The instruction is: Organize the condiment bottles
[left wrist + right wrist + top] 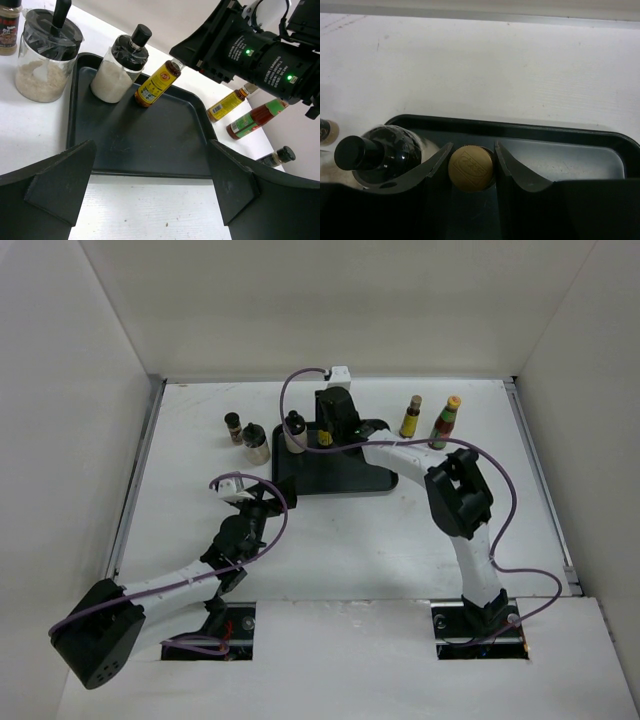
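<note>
The black tray (pixel 335 480) lies mid-table. My right gripper (pixel 326 432) reaches over its back edge and is shut on a slim yellow-labelled bottle (pixel 156 84), whose base rests on the tray; its gold cap (pixel 471 168) sits between the fingers. The white black-capped bottle (pixel 122 65) stands on the tray beside it. The squat beige jar (pixel 254 443) and a dark shaker (pixel 232 426) stand left of the tray. The second yellow-labelled bottle (pixel 411 416) and the red bottle (pixel 446 423) stand to the right, with another dark bottle (pixel 277 156) near them. My left gripper (pixel 150 190) is open and empty in front of the tray.
White walls enclose the table on the left, back and right. The right arm's elbow (pixel 458 490) hangs over the table to the right of the tray. Purple cables loop round both arms.
</note>
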Action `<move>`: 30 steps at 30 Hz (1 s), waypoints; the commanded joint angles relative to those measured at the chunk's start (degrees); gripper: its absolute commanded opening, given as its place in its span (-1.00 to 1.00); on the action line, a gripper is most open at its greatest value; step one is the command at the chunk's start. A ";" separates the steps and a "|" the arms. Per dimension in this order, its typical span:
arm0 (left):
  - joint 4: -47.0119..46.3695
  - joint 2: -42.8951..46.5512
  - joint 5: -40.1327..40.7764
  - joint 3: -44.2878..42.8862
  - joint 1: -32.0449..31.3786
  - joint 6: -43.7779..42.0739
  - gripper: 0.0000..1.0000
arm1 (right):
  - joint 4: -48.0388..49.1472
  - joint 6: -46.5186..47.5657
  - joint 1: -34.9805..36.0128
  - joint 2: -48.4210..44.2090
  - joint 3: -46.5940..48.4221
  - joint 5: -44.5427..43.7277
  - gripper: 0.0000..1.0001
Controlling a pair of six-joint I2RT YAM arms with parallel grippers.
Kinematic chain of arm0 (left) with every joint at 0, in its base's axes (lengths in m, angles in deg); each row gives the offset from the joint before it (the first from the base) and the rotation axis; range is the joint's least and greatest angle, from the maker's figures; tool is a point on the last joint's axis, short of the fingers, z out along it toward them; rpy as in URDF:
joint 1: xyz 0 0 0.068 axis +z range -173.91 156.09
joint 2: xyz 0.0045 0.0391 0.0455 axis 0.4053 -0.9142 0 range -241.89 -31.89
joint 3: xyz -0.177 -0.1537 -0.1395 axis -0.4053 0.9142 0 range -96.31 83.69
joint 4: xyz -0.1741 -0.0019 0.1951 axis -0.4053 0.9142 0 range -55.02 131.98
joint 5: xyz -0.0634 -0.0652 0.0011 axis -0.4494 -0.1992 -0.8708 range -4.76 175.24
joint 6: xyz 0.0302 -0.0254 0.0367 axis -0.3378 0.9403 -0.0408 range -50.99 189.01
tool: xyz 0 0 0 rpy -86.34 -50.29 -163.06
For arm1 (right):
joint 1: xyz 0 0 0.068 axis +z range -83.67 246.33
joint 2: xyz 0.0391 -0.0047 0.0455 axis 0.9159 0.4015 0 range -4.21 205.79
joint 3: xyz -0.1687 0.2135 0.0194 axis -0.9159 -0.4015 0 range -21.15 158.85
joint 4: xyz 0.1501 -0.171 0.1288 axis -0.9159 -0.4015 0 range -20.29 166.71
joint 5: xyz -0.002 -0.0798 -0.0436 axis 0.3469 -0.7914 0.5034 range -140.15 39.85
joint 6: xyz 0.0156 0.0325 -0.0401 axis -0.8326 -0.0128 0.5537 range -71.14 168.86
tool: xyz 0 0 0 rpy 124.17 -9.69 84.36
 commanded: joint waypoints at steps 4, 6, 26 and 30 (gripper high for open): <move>-2.46 -0.50 0.09 0.04 0.32 0.61 0.89 | 4.14 0.02 1.31 -0.13 2.75 -0.59 -0.02; -2.46 -0.50 0.00 0.04 0.32 0.61 0.89 | 4.22 -0.42 1.31 -0.74 2.40 -0.41 0.17; -2.90 -2.35 -2.02 -0.67 0.15 0.61 0.90 | 2.47 -2.09 -14.58 -28.17 -20.54 -3.04 0.83; -3.07 -2.79 -2.02 -0.76 0.06 0.61 0.90 | 0.97 0.98 -17.66 -25.45 -18.70 -3.66 0.82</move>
